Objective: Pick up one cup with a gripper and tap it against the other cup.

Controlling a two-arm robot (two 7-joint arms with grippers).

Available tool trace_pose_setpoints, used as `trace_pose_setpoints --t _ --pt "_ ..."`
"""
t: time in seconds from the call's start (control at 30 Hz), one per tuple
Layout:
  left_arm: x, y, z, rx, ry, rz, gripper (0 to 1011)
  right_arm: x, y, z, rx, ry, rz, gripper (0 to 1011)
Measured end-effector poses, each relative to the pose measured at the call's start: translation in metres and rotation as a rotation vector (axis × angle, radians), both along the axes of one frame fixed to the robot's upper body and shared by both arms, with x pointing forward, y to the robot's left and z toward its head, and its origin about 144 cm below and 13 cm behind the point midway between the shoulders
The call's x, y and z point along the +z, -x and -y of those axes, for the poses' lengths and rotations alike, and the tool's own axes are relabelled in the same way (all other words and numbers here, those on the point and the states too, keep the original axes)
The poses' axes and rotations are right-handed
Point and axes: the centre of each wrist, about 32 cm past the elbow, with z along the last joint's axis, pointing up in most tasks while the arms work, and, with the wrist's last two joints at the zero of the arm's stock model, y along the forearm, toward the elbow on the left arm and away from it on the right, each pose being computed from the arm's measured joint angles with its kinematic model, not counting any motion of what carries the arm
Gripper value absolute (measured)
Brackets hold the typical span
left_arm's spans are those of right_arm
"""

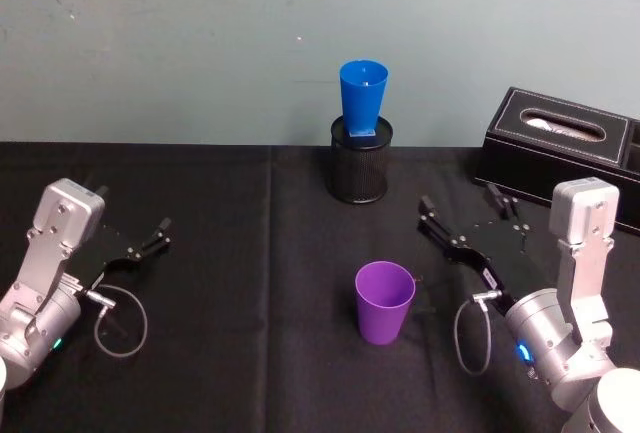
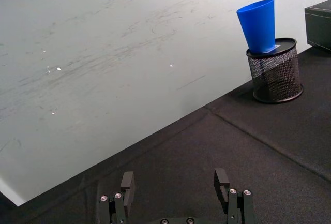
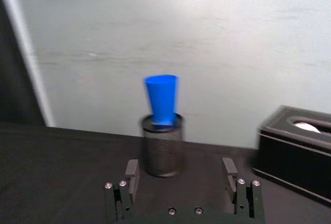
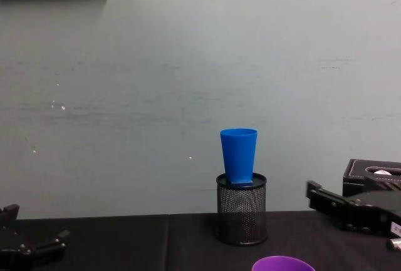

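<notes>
The purple cup [image 1: 384, 301] stands upright on the black desk [image 1: 250, 253], mouth up, with nothing touching it. In the chest view only the arc of its rim [image 4: 283, 263] shows at the lower edge; the rest is cut off.

Behind the purple cup, near the wall, a black mesh cylinder [image 1: 360, 160] stands on the desk, and the blue cup [image 1: 362, 99] sits upright on top of it, narrow base down. Whether its base rests on the cylinder's rim or on something set inside is hard to make out; a small blue edge shows at the base.

The right gripper [image 1: 470, 221] is to the right of the purple cup and a little behind it, apart from it, fingers spread wide and holding nothing. Its wrist view shows both fingers [image 3: 131, 175] open, with the mesh cylinder and blue cup [image 3: 162, 100] beyond them, blurred. In the chest view, only part of this gripper [image 4: 351, 211] shows.

The left gripper [image 1: 140, 248] is well to the left of the purple cup, low over the desk, open and empty; its wrist view shows the fingers [image 2: 126, 182] apart.

A black tissue box [image 1: 560, 148] sits to the right of the mesh cylinder, partly hidden by the right arm.
</notes>
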Motion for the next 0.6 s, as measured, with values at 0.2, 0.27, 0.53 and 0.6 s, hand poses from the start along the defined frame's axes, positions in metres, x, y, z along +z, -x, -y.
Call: trace_pose_setpoints --t 0.2,0.27,0.53,0.6 --pt "0.0 0.0 0.0 0.0 0.0 0.0 1011 -0.007 0.002 -0.004 -0.115 0.0 -0.05 1000" --pt "0.0 0.0 0.0 0.0 0.0 0.0 1011 -0.009 0.002 -0.005 -0.128 0.002 -0.06 1000" --pt "0.0 0.0 0.0 0.0 0.0 0.0 1011 -0.015 0.001 -0.007 -0.14 0.017 -0.075 1000" --pt "0.0 0.0 0.0 0.0 0.0 0.0 1011 -0.015 0.001 -0.007 -0.139 0.017 -0.074 1000"
